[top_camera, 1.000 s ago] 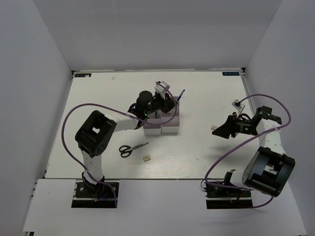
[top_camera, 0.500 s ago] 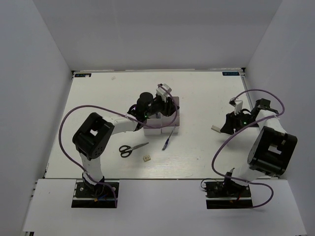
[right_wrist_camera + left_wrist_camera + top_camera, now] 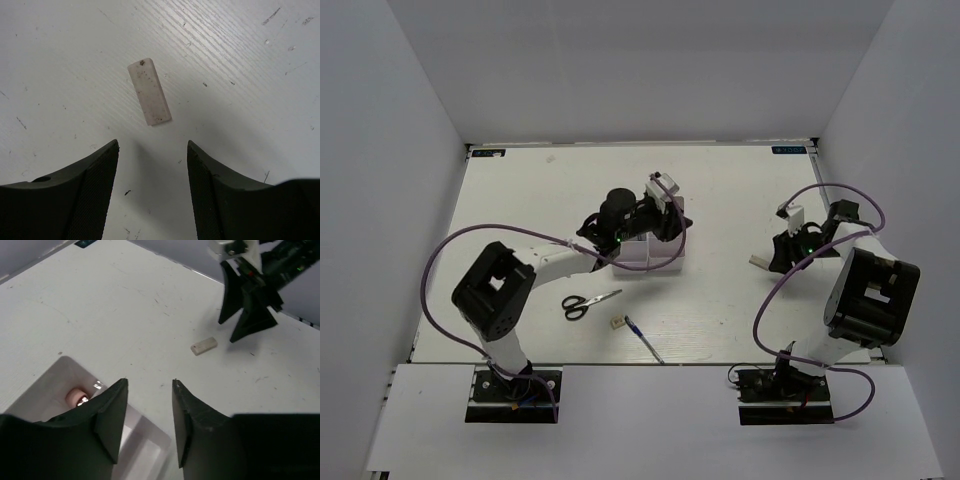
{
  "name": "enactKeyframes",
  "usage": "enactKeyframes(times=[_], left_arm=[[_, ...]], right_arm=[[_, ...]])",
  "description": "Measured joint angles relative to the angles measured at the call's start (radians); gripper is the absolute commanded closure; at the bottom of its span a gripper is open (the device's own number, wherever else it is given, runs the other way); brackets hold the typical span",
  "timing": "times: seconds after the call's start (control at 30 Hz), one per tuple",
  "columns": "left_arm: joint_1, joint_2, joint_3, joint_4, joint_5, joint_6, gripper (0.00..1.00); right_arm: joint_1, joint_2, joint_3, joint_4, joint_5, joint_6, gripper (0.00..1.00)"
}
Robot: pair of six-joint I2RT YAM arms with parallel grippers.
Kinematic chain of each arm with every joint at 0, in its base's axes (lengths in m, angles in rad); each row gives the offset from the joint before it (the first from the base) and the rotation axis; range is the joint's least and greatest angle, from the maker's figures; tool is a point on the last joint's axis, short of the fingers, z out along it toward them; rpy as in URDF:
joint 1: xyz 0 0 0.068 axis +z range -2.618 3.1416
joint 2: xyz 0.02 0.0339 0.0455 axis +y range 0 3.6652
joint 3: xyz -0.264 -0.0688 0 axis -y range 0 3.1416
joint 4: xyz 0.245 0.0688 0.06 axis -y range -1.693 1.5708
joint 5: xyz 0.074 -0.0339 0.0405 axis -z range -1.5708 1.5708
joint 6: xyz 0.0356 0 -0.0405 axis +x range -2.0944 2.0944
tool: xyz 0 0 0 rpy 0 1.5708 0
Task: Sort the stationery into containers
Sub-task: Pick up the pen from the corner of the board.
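The white bins (image 3: 648, 257) stand mid-table, partly hidden by my left arm. My left gripper (image 3: 672, 218) hovers over their far right corner, open and empty (image 3: 149, 382). A pinkish round end (image 3: 76, 396) of some item shows in a bin (image 3: 60, 371). The small white eraser (image 3: 761, 260) lies on the table just in front of my open right gripper (image 3: 775, 250); in the right wrist view the eraser (image 3: 149, 92) lies just beyond the fingertips (image 3: 152, 144). The scissors (image 3: 590, 302), beige block (image 3: 618, 322) and blue pen (image 3: 645, 340) lie near the front. The dark slim pen is out of view.
White walls enclose the table on three sides. The blue pen lies close to the table's front edge (image 3: 650, 363). Purple cables loop off both arms. The eraser (image 3: 204, 346) and the right gripper (image 3: 245, 305) also show in the left wrist view.
The blue pen has left the bins' far side and ended on the table near the front edge. The left gripper shifted slightly right. The right gripper has come down beside the eraser.
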Motion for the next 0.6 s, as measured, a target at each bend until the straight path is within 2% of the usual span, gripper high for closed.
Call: enactKeyframes(times=[0.07, 0.1, 0.2, 0.23, 0.27, 0.3, 0.33, 0.37, 0.43, 0.57, 0.6], left_arm=[[-0.035, -0.05, -0.004, -0.06, -0.012, 0.021, 0.59], [-0.06, -0.085, -0.009, -0.101, -0.033, 0.026, 0.76], [-0.152, -0.202, 0.006, -0.336, -0.181, -0.019, 0.97], [-0.185, -0.232, 0.032, -0.438, -0.256, -0.051, 0.95], [-0.218, -0.255, 0.055, -0.523, -0.317, -0.097, 0.84], [-0.251, -0.279, 0.07, -0.605, -0.396, -0.152, 0.73], [-0.28, -0.305, 0.073, -0.681, -0.458, -0.208, 0.49], [-0.305, -0.329, 0.068, -0.756, -0.513, -0.271, 0.42], [-0.346, -0.366, 0.04, -0.882, -0.61, -0.437, 0.32], [-0.395, -0.349, -0.005, -1.1, -0.712, -0.764, 0.31], [-0.405, -0.333, -0.005, -1.151, -0.733, -0.84, 0.28]], right_arm=[[0.005, 0.0, 0.0, 0.011, 0.003, 0.001, 0.4], [0.006, 0.0, 0.0, 0.014, 0.004, 0.003, 0.4], [0.007, -0.014, -0.016, 0.021, 0.008, 0.016, 0.4], [0.008, -0.026, -0.026, 0.019, 0.01, 0.024, 0.25], [0.011, -0.045, -0.037, 0.017, 0.013, 0.038, 0.14], [0.014, -0.066, -0.049, 0.016, 0.019, 0.048, 0.09], [0.018, -0.096, -0.064, 0.016, 0.026, 0.055, 0.09], [0.026, -0.138, -0.082, 0.024, 0.04, 0.065, 0.09], [0.048, -0.23, -0.127, 0.054, 0.068, 0.085, 0.09], [0.097, -0.435, -0.202, 0.117, 0.103, 0.155, 0.09], [0.102, -0.463, -0.2, 0.116, 0.1, 0.174, 0.09]])
